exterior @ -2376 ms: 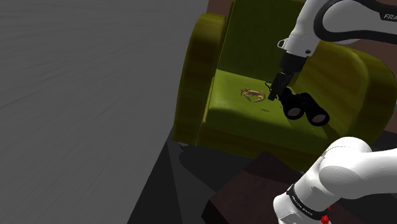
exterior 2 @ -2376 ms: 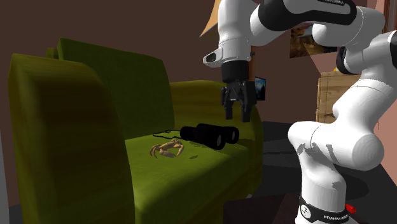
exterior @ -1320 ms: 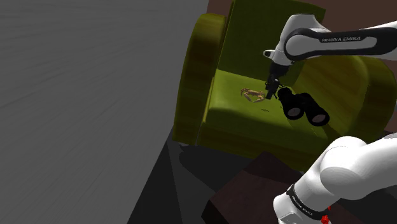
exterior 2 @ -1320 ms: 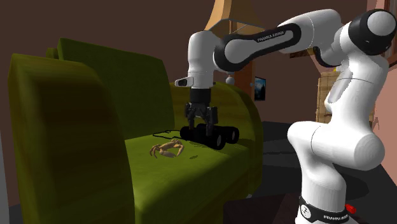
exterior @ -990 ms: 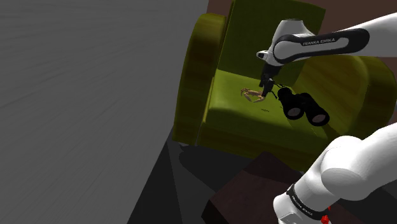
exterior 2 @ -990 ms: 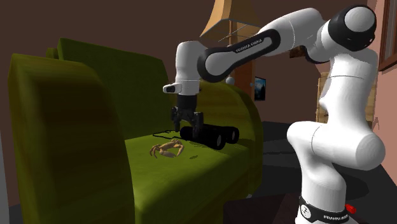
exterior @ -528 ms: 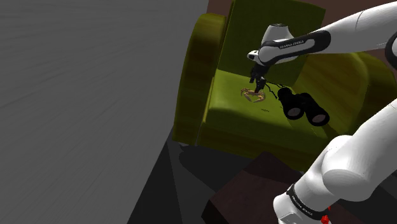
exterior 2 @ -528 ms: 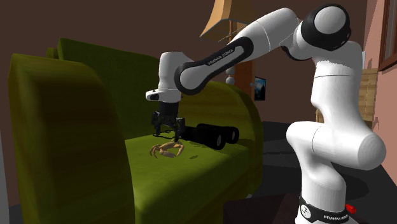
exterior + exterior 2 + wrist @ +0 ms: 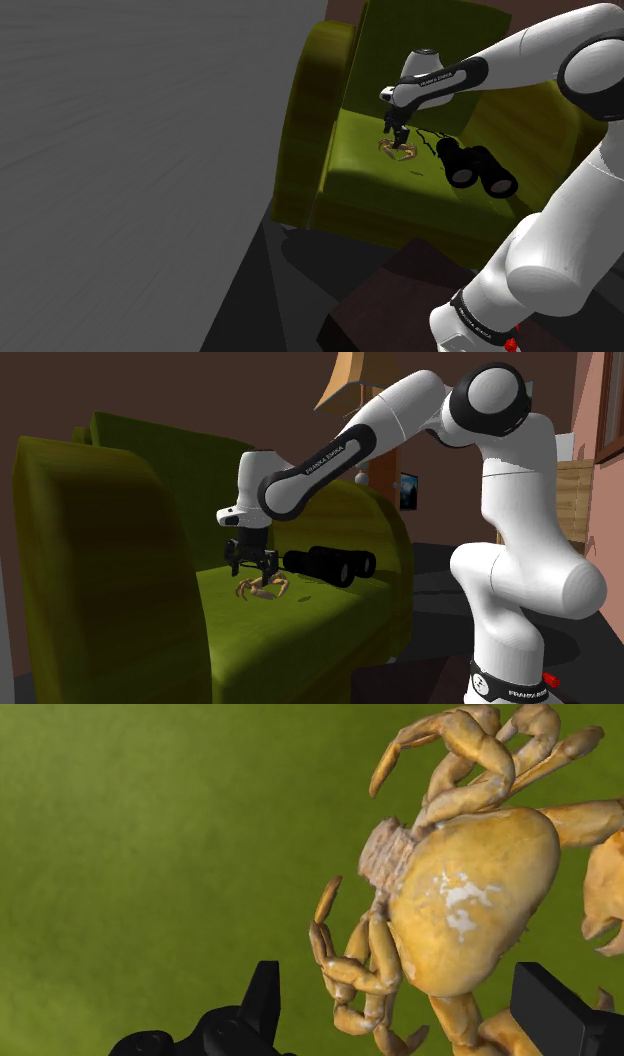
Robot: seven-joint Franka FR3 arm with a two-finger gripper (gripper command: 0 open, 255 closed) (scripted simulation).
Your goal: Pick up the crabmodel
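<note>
The tan crab model [image 9: 398,150] [image 9: 262,588] [image 9: 470,899] lies on the seat cushion of an olive-green armchair [image 9: 345,180] [image 9: 300,627]. It is near black binoculars [image 9: 480,170] [image 9: 330,563] but apart from them. The white arm [image 9: 330,452] reaches down over the crab model, with its black jaws just above the shell. In the wrist view the jaws stand wide apart, straddling the crab's legs, and grip nothing.
</note>
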